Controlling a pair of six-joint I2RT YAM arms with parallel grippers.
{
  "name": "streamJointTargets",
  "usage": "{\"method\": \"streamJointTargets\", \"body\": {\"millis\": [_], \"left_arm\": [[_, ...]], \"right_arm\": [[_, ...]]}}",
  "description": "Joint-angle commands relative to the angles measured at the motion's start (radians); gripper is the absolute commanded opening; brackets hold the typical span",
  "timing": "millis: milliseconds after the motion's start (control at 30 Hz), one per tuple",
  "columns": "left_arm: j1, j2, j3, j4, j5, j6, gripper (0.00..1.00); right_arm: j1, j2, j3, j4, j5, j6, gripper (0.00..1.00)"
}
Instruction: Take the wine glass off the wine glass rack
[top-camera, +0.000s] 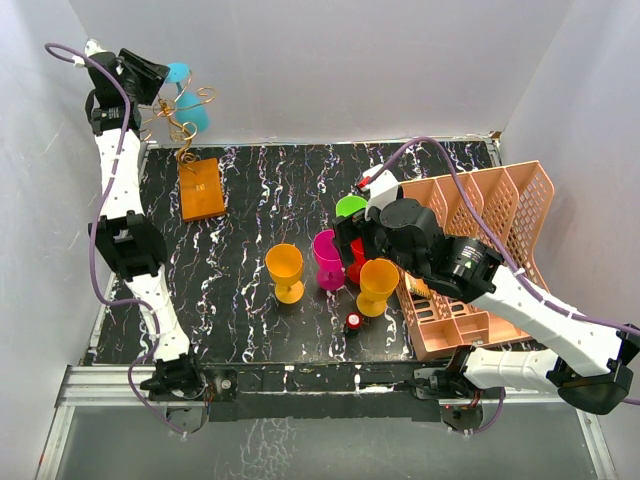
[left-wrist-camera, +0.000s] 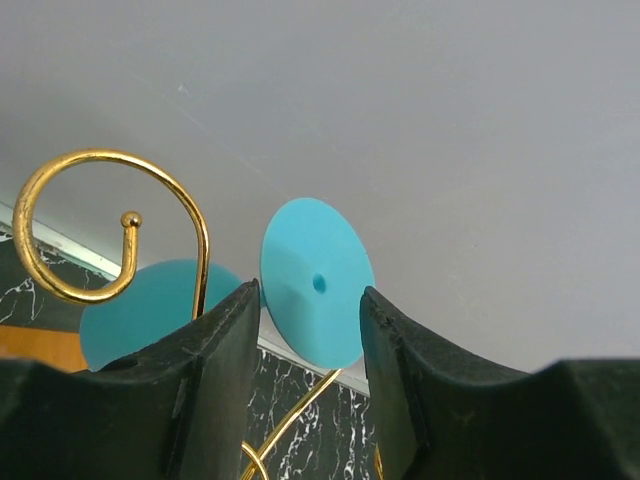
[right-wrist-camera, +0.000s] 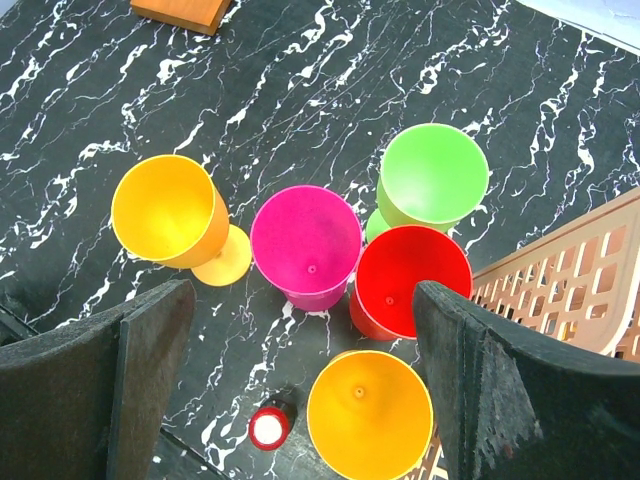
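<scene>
1. Right pincer (right-wrist-camera: 300, 300): it hangs above a group of cups near the middle of the surface (top-camera: 260, 190). The jaws are spread wide and hold nothing.

2. Cup group, seen from above:
- The pink cup (right-wrist-camera: 305, 245) is at the centre.
- An orange cup (right-wrist-camera: 368, 415) stands at 5 o'clock from it, on the near side. A small red cap (right-wrist-camera: 268, 428) lies just beside that cup.
- A red cup (right-wrist-camera: 410, 280) touches the pink cup at 3 o'clock.
- A green cup (right-wrist-camera: 432, 172) stands at 1 o'clock.
- A second orange cup (right-wrist-camera: 168, 210) stands at 9 o'clock.

3. Basket (top-camera: 500, 200): a pink lattice basket sits at 3 o'clock on the surface, beside the cups.

4. Rack (top-camera: 202, 188): its orange-brown block lies at 10 o'clock on the surface. The gold wire arms rise from it toward the far wall.

5. Wine glass (left-wrist-camera: 315, 280): the blue glass hangs on the wire arms at 11 o'clock, not yet lifted off. Its round foot faces the left arm.

6. Left pincer (left-wrist-camera: 310, 300): it is at the glass, at the far left corner. The jaws are partly closed, and the foot shows between the fingertips (left-wrist-camera: 225, 360). Whether they press on the glass cannot be told.
</scene>
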Motion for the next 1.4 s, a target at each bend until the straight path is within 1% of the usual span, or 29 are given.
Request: {"method": "streamJointTargets", "body": {"millis": [0, 367, 500, 567, 667, 967, 1033, 1133, 1367], "left_arm": [[0.001, 0.019, 0.042, 0.049, -0.001, -0.033, 0.42], [-0.006, 0.042, 0.041, 0.063, -0.006, -0.065, 0.38], [-0.01, 0.047, 0.04, 0.074, -0.011, -0.079, 0.33], [-0.01, 0.049, 0.041, 0.082, -0.012, -0.085, 0.29], [-0.01, 0.048, 0.05, 0.081, -0.014, -0.086, 0.2], [-0.01, 0.021, 0.046, 0.105, -0.033, -0.095, 0.02], [-0.01, 0.015, 0.04, 0.115, -0.035, -0.107, 0.0], [-0.009, 0.008, 0.027, 0.147, -0.021, -0.142, 0.0], [-0.008, 0.035, 0.032, 0.236, 0.035, -0.264, 0.0]], "right_arm": [[-0.004, -0.006, 0.016, 0.062, -0.004, 0.013, 1.0], [-0.005, -0.001, 0.023, 0.062, -0.003, 0.01, 1.0], [-0.003, -0.001, 0.024, 0.063, -0.001, 0.011, 1.0], [-0.004, -0.004, 0.021, 0.063, -0.001, 0.012, 1.0], [-0.003, -0.01, 0.018, 0.062, 0.002, 0.013, 1.0], [-0.004, -0.014, 0.017, 0.062, -0.001, 0.017, 1.0], [-0.004, -0.014, 0.015, 0.062, -0.001, 0.019, 1.0], [-0.004, -0.016, 0.014, 0.061, -0.001, 0.02, 1.0], [-0.004, -0.017, 0.012, 0.06, -0.005, 0.025, 1.0]]}}
